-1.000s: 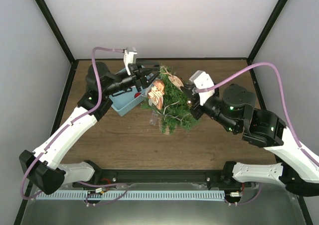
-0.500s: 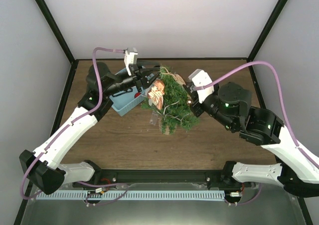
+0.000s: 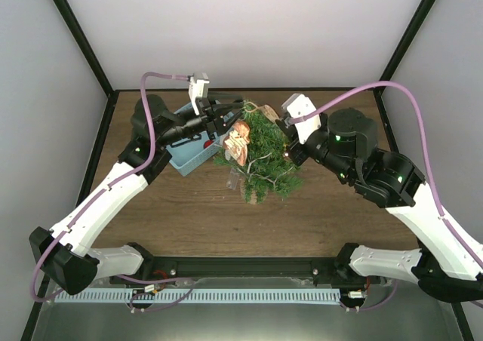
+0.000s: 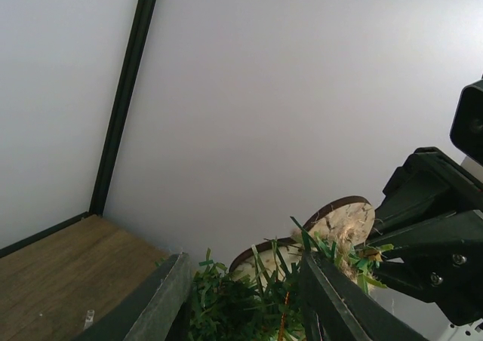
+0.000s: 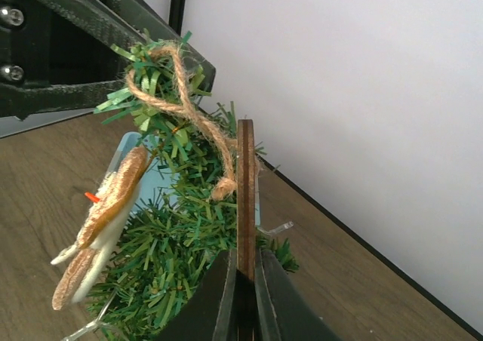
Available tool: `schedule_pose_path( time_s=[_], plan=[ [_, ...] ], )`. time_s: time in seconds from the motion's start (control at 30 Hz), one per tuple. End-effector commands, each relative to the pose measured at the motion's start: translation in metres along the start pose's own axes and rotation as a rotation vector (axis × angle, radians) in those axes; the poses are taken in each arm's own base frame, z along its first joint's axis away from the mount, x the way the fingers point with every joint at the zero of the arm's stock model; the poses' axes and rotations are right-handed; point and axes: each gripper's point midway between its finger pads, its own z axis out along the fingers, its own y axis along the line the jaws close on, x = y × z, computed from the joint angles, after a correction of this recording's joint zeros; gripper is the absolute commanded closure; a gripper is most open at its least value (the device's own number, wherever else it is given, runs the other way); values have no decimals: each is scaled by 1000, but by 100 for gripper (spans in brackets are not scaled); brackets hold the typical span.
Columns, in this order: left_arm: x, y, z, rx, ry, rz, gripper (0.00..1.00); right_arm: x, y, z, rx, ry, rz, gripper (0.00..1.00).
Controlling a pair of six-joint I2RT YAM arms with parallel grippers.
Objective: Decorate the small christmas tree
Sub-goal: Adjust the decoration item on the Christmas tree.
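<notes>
The small christmas tree [image 3: 264,160] stands mid-table, bushy and green. My left gripper [image 3: 235,113] reaches in from the left and is partly open around its top branch; green needles [image 4: 226,303] fill the space between its fingers [image 4: 155,303]. My right gripper [image 5: 243,281] is shut on a thin wooden disc ornament [image 5: 246,194], seen edge-on. The disc's twine loop [image 5: 181,92] lies over the branch tip. In the top view the disc [image 3: 266,115] is at the treetop, beside the right gripper [image 3: 281,130]. A golden-brown figure ornament [image 3: 238,141] hangs on the tree's left side.
A light-blue plastic basket [image 3: 189,156] sits on the wooden table [image 3: 166,213] just left of the tree, under my left arm. White walls with black frame posts close in the back and sides.
My right arm has moved slightly toward the back, keeping the wooden disc and its twine at the treetop. The left arm has stayed still on the branch.
</notes>
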Motion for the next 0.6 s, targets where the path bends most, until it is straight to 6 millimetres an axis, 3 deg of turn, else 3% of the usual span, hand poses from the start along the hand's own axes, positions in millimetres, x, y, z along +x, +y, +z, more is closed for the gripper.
schedule_pose_path(
  time_s=[0.0, 0.2, 0.4, 0.57],
  plan=[
    [-5, -5, -3, 4, -15, 32, 59, -13, 2, -9, -47, -37, -9, 93],
    [-6, 3, -9, -82, 1, 9, 59, -10, -1, -8, -42, -12, -9, 93],
    [-24, 27, -35, -321, -77, -16, 56, -9, -2, -7, -47, 4, -8, 93],
    [-39, -1, -36, -210, -107, 19, 51, -11, 0, -7, -62, 6, -14, 93]
  ],
)
